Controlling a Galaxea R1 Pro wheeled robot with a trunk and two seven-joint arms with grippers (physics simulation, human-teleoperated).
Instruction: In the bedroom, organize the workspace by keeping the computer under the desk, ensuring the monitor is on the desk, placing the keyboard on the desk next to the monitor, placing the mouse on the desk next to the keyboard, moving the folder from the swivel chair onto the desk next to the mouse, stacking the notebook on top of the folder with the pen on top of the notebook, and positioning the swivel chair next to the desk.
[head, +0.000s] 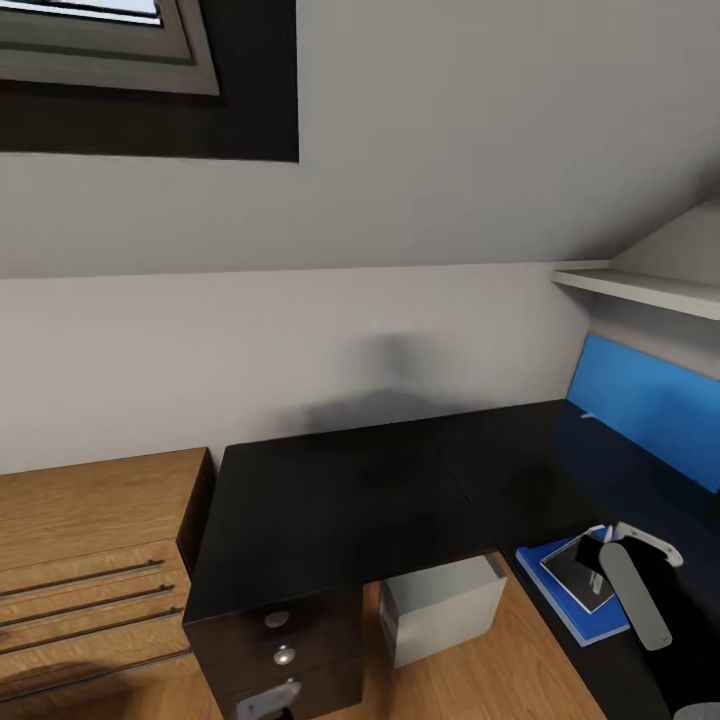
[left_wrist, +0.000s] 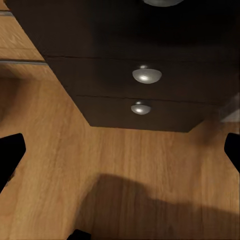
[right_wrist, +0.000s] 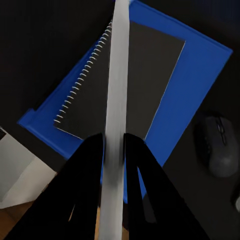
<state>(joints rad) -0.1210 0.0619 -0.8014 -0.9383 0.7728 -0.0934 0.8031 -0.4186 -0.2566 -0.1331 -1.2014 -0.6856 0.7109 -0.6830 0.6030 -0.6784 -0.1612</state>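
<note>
No readable text, labels or numbers anywhere.

A home study corner under a sloping attic ceiling is showing here: a skylight (head: 100, 40) is sitting in the slanted wall, a glossy black L-shaped desk (head: 340, 500) with drawers is filling the corner, a computer (head: 445, 610) is standing beneath it, and wooden shelving (head: 90, 560) is flanking it on wood flooring.

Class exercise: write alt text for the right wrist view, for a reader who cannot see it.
The right hand pinches a long, thin, pale grey strip between its two black fingers, held above a dark spiral-bound notebook lying on the blue folder. A dark mouse sits beside the folder on the black desk.
</note>
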